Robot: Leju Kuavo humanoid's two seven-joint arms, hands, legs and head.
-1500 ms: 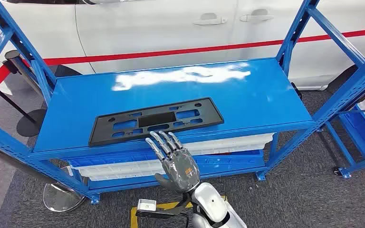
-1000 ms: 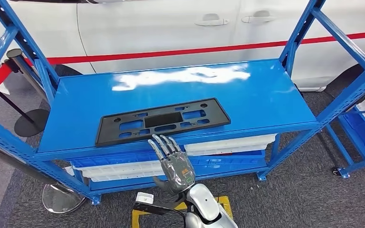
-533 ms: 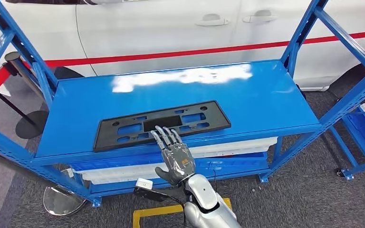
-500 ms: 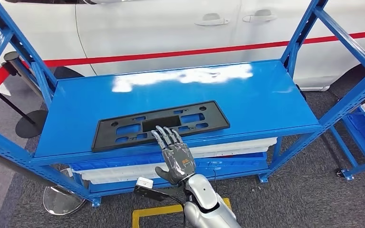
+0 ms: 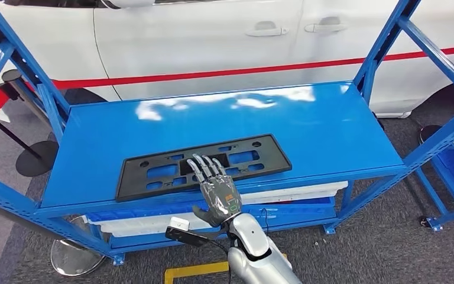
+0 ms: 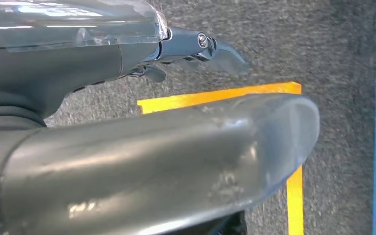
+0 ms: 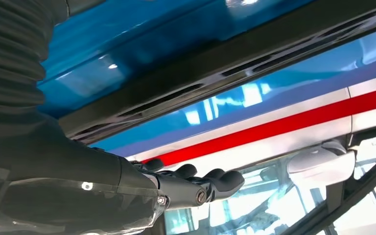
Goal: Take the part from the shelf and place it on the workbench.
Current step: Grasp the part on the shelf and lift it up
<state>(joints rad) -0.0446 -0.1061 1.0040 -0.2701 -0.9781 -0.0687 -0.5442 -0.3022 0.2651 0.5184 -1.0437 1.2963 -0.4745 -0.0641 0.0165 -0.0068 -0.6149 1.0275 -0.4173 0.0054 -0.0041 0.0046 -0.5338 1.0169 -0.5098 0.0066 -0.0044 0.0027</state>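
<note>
- From the head view, we see a flat black part (image 5: 204, 167) lying on the top of the blue shelf (image 5: 331, 127). The part is long and thin like a picture frame, with many cut-out holes, and blue shows through them.
- The shelf top is smooth, shiny metal with white glare on it. Its posts and bars are blue too.
- Our right hand (image 5: 216, 190) is grey and shiny, with a silver arm behind it. Its fingers are straight and spread apart, holding nothing. The fingertips lie over the part, around its middle. We cannot tell if they touch it.
- Below the top there are white trays (image 5: 295, 193) on a lower level.
- Behind the shelf stands a white car (image 5: 201, 35) with a red barrier belt in front of it. The floor is rough grey carpet (image 5: 360, 248) with a yellow line (image 5: 195, 270).
- From the left wrist view, we see our left hand (image 6: 142, 161), a smooth grey shape over the grey carpet and yellow line. We cannot tell how its fingers are set.
- From the right wrist view, the dark fingers (image 7: 215, 183) reach out straight, with the black part (image 7: 225, 63) close by on the blue top.
</note>
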